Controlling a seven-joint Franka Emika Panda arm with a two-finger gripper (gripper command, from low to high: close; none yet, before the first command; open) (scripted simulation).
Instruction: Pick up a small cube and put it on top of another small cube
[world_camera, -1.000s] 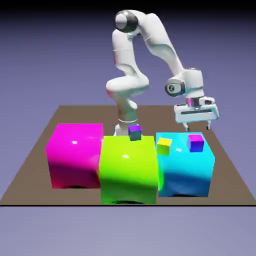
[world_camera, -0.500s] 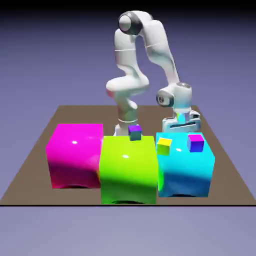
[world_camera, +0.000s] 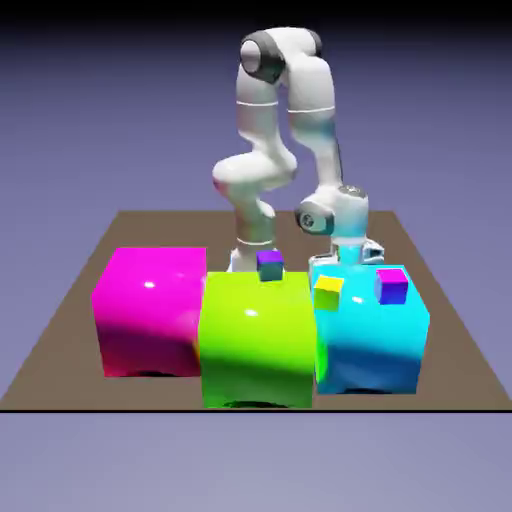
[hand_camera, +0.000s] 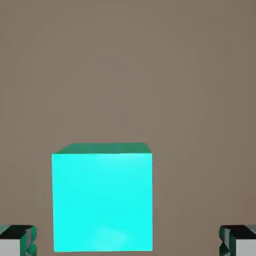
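A small teal cube (hand_camera: 102, 200) fills the lower middle of the hand view, resting on the brown table. It lies between my two fingertips (hand_camera: 17, 240), closer to the left one, with a gap on each side. My gripper (hand_camera: 128, 242) is open and holds nothing. In the exterior view the gripper (world_camera: 345, 258) hangs low behind the big cyan block (world_camera: 370, 340), which hides the teal cube. A small yellow cube (world_camera: 328, 291) and a small purple cube (world_camera: 391, 286) sit on that cyan block. Another small purple cube (world_camera: 269, 265) rests on the big green block (world_camera: 255, 335).
A big magenta block (world_camera: 150, 310) stands at the exterior view's left, touching the green block, which touches the cyan one. The three form a row across the front of the brown table (world_camera: 60, 300).
The hand has swung toward the exterior view's left and dropped lower, ending behind the cyan block. Its jaws stayed wide apart. None of the cubes has moved.
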